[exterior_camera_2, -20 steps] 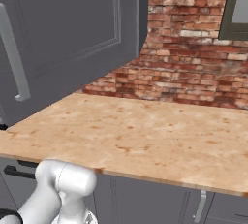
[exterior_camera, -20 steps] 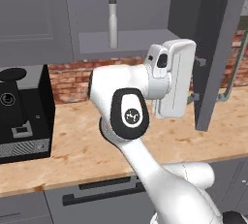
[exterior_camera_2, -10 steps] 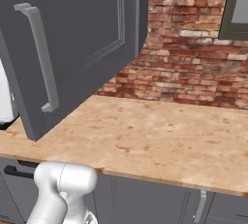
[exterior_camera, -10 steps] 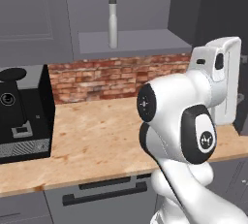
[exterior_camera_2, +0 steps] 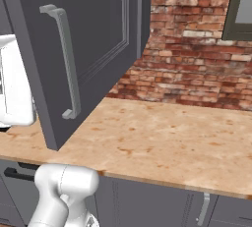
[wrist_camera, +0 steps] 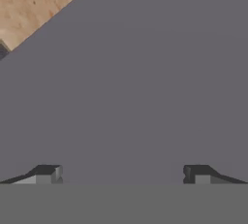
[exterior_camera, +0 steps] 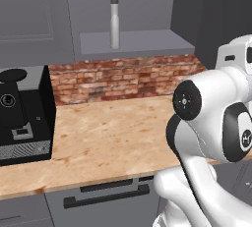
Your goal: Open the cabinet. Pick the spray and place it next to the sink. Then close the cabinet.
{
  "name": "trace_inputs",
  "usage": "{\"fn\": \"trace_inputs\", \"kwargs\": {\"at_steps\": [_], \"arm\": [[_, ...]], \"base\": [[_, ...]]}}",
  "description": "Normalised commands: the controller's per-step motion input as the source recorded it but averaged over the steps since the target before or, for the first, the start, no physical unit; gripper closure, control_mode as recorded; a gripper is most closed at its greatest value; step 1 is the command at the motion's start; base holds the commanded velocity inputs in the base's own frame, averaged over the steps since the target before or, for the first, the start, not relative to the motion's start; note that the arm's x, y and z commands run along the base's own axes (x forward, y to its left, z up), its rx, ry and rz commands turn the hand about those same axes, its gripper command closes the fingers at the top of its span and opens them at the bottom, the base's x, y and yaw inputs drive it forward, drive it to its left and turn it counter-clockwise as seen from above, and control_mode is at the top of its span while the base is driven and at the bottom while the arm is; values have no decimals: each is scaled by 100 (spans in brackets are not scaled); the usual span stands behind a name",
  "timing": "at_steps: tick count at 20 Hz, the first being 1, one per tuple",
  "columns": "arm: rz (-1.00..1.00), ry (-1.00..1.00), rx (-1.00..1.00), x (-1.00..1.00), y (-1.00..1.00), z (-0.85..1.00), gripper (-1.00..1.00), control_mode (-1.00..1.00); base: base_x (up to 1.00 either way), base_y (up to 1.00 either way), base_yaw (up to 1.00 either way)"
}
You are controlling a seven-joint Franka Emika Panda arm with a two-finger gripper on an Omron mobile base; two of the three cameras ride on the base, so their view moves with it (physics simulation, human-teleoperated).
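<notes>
The cabinet door stands swung wide open over the counter, and its long silver bar handle faces the right base camera. On the bared shelf a slim pale spray stands upright. My gripper is open with nothing between its fingertips, and it faces the flat dark-grey door panel at very close range. The white hand sits just behind the door's inner face, at the far right of the left base view. The sink is out of view.
A black coffee machine stands at the left of the wooden counter. A brick backsplash runs behind it. Grey drawer fronts with a black handle lie below. A dark window frame is at the upper right.
The door has swung further open, and its handle has come across into the right base view. My arm has swung to the right with it. The gripper stayed open.
</notes>
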Motion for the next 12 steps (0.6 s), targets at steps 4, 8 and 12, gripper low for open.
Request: {"fn": "trace_inputs", "kwargs": {"at_steps": [4, 8, 12], "arm": [[0, 8, 0, 26, -12, 0, -100, -100], [0, 0, 4, 14, 6, 0, -100, -100], [0, 0, 11, 0, 19, 0, -100, -100]], "base": [[0, 0, 0], [0, 0, 0], [0, 0, 0]]}}
